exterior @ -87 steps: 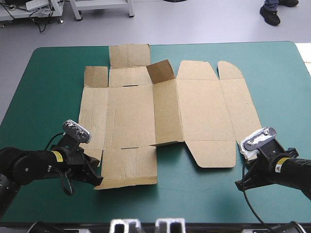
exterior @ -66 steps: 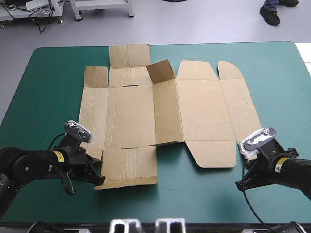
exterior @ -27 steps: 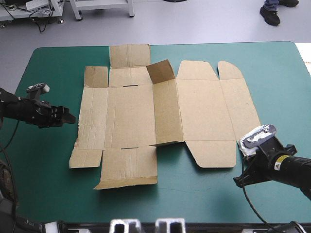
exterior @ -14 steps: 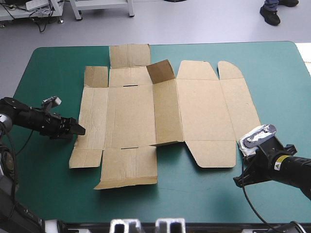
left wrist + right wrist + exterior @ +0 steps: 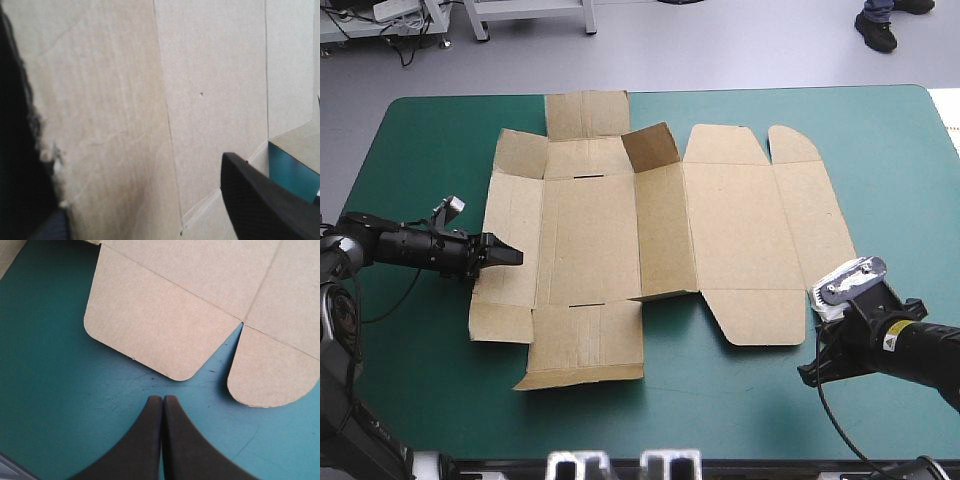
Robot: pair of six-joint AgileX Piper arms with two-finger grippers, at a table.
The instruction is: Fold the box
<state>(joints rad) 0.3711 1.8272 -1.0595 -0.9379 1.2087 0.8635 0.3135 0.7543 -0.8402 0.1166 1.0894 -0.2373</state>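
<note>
The brown box (image 5: 620,230) lies as a cut sheet spread over the middle of the teal-green table, with one small flap (image 5: 650,147) standing up near the far side. My left gripper (image 5: 510,256) reaches in low from the left to the sheet's left wall panel (image 5: 510,240), which is slightly lifted. In the left wrist view the gripper (image 5: 130,165) is open, the board (image 5: 200,100) filling the space between its fingers and its ragged edge lying across one finger. My right gripper (image 5: 807,372) hovers shut above the cover, just in front of the rounded flaps (image 5: 160,335) at the sheet's front right; its tip (image 5: 162,399) touches nothing.
Teal-green cover (image 5: 740,420) runs along the front of the sheet and on both sides. A white object (image 5: 947,110) shows at the table's right edge.
My left gripper left the sheet's front-left corner, swung out to the left, then came in to the left wall panel, whose edge has risen and shifted inward. The right arm barely moved.
</note>
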